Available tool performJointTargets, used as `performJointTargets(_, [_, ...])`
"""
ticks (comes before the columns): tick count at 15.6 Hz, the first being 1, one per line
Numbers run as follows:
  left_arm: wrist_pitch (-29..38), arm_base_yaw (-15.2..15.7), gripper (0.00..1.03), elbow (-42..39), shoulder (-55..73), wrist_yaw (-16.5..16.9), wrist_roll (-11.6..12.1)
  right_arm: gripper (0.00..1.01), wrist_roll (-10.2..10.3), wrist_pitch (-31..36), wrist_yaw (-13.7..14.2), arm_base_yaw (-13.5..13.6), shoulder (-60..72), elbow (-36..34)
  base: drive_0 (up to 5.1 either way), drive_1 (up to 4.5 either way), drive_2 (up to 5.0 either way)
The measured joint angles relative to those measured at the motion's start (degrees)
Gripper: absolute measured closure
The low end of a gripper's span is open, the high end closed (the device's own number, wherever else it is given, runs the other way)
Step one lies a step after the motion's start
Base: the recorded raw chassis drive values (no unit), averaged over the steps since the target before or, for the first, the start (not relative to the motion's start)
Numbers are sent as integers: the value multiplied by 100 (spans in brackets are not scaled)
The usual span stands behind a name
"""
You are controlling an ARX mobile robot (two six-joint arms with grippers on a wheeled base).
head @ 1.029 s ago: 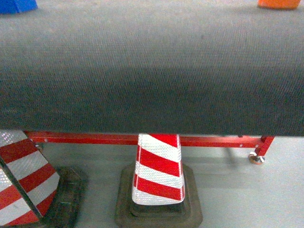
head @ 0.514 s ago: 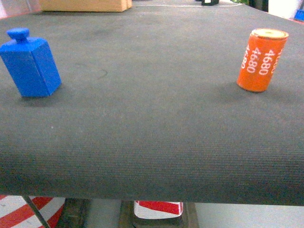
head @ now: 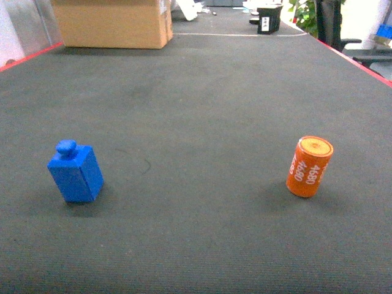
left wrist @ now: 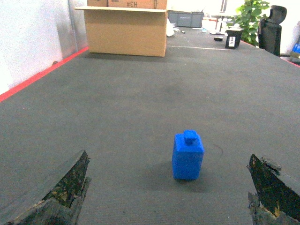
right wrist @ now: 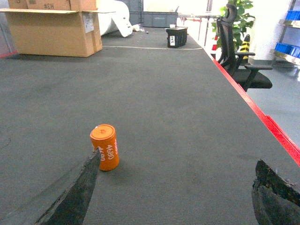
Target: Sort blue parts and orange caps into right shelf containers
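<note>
A blue part (head: pixel 76 173), a square block with a round knob on top, stands on the dark table mat at the left. An orange cap (head: pixel 309 166) marked 4680 stands upright at the right. Neither gripper shows in the head view. My left gripper (left wrist: pixel 168 154) is open, its fingers wide apart, and the blue part (left wrist: pixel 188 156) stands a little ahead of it, untouched. My right gripper (right wrist: pixel 177 156) is open too; the orange cap (right wrist: pixel 105 147) stands just beyond its left finger (right wrist: pixel 79 192). Bright-blue shelf containers (right wrist: pixel 287 48) show partly at the far right.
A brown cardboard box (head: pixel 113 23) stands at the table's far left. A small black box (head: pixel 268 18) sits at the far end. The table's red edge (right wrist: pixel 276 131) runs along the right, with a black office chair (right wrist: pixel 239 51) and a plant beyond it.
The head view has risen from the table's front edge and the striped cones below it to look over the tabletop. The blue part and orange cap now sit lower in view.
</note>
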Motion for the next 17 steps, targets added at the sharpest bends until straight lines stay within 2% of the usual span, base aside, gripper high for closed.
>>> performJointTargets(17, [-20, 0, 5, 2, 0, -4, 0, 3, -2, -17, 2, 0, 0, 0, 0, 0, 0])
